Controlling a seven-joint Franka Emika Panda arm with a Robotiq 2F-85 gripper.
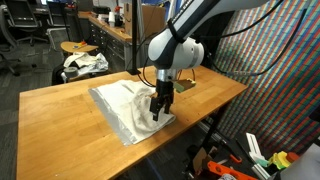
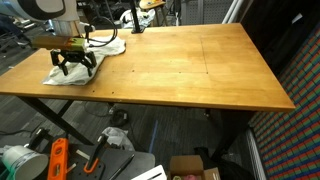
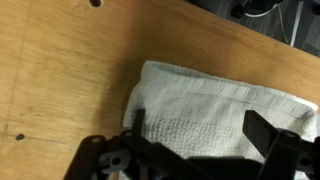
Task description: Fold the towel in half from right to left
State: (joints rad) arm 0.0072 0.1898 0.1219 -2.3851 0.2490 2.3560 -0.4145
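Pale grey-white towel (image 1: 122,108), faint ribbed weave up close; the table (image 1: 55,110) under it glows honey-brown wood; gripper (image 1: 160,112) all black, arm (image 1: 175,50) white; beyond the table, a white-and-dark cloth bundle (image 1: 85,64).

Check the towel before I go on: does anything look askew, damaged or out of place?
The towel is not lying flat. It is rumpled into folds by the open gripper, and its near corner seems to lie close to the edge of the table. Nothing looks spilled or damaged.

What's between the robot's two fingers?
Only the towel, in the wrist view. The end effector stands open over it.
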